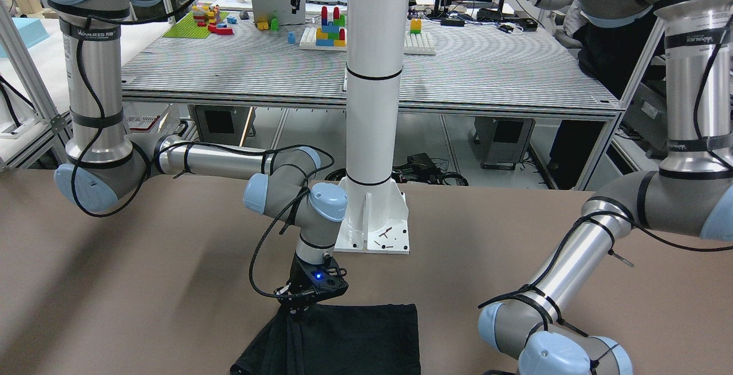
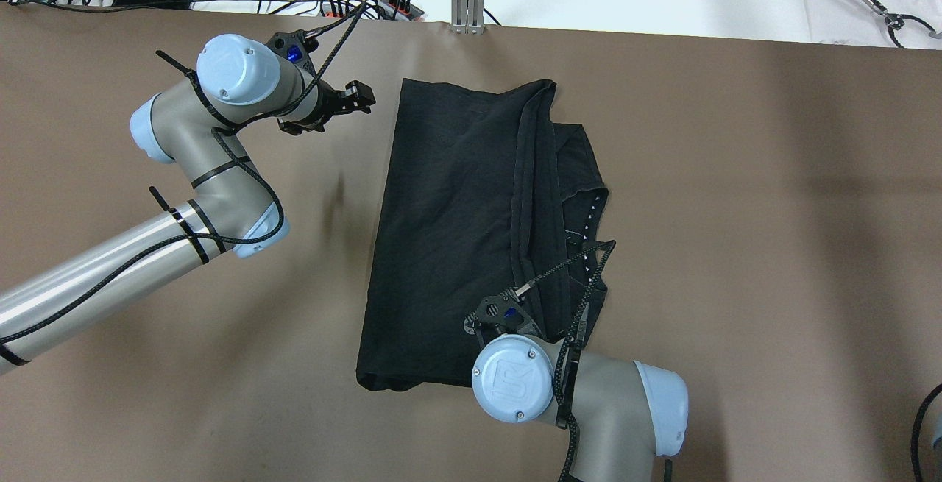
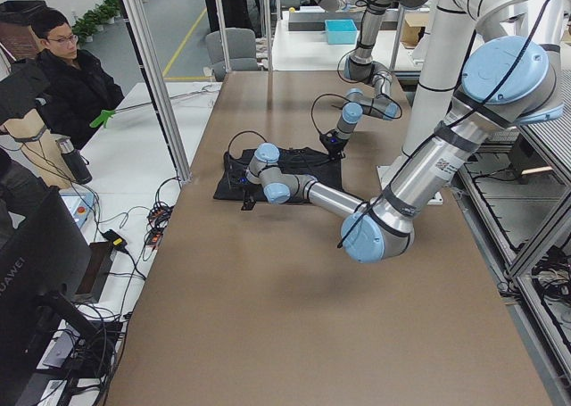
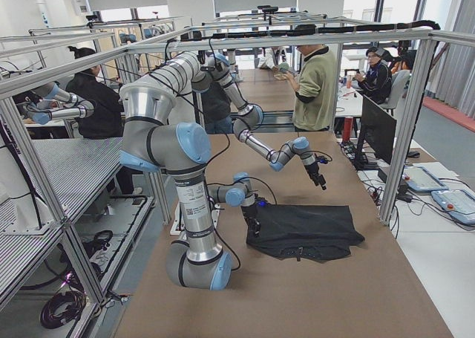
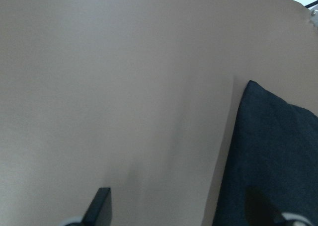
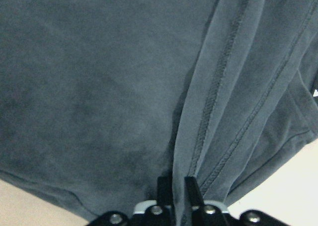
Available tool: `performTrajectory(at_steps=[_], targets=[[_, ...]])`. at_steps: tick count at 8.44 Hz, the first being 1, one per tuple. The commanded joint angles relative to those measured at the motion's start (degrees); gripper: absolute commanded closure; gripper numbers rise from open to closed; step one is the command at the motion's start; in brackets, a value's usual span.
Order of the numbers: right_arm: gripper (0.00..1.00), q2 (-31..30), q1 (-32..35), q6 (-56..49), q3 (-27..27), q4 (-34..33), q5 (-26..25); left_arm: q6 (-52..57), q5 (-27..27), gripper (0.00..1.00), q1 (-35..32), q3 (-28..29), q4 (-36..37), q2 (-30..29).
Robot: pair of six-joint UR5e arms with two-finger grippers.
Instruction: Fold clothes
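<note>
The black garment lies partly folded on the brown table, with a hemmed fold running along its right side. My right gripper is shut on that hemmed fold at the garment's near edge; the fingers are almost together with fabric between them. In the front-facing view it stands at the garment's upper-left corner. My left gripper is open and empty, just left of the garment's far left corner. In the left wrist view its fingertips are wide apart over bare table, with the garment's corner at the right.
The white pillar with its base plate stands at the table's robot side. Cables and a power strip lie beyond the far edge. People stand around the cell in the side views. Brown table shows bare right of the garment.
</note>
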Motion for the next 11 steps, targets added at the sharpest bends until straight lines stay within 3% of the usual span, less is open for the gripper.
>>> performTrajectory(at_steps=[1,4,6,8,9,11], targets=[[1.00,-0.05,0.43,-0.06,-0.26,0.00,0.00,0.09,0.08,0.06,0.02,-0.05,-0.35,2.02],[1.00,-0.40,1.49,-0.49,0.26,0.88,0.52,0.09,0.17,0.06,0.02,-0.05,-0.26,1.59],[1.00,-6.35,2.89,-4.08,5.67,0.97,0.79,0.09,0.17,0.06,0.02,-0.05,-0.26,1.32],[1.00,-12.06,-1.55,3.13,12.97,0.79,0.18,0.00,1.04,0.06,0.02,-2.40,0.00,2.11],[1.00,-14.27,-4.72,8.50,13.88,0.88,0.17,-0.09,1.05,0.06,0.02,-3.38,0.00,3.16],[1.00,-14.29,-4.75,9.26,14.75,0.88,0.61,-0.09,1.14,0.06,0.11,-3.39,0.00,3.34]])
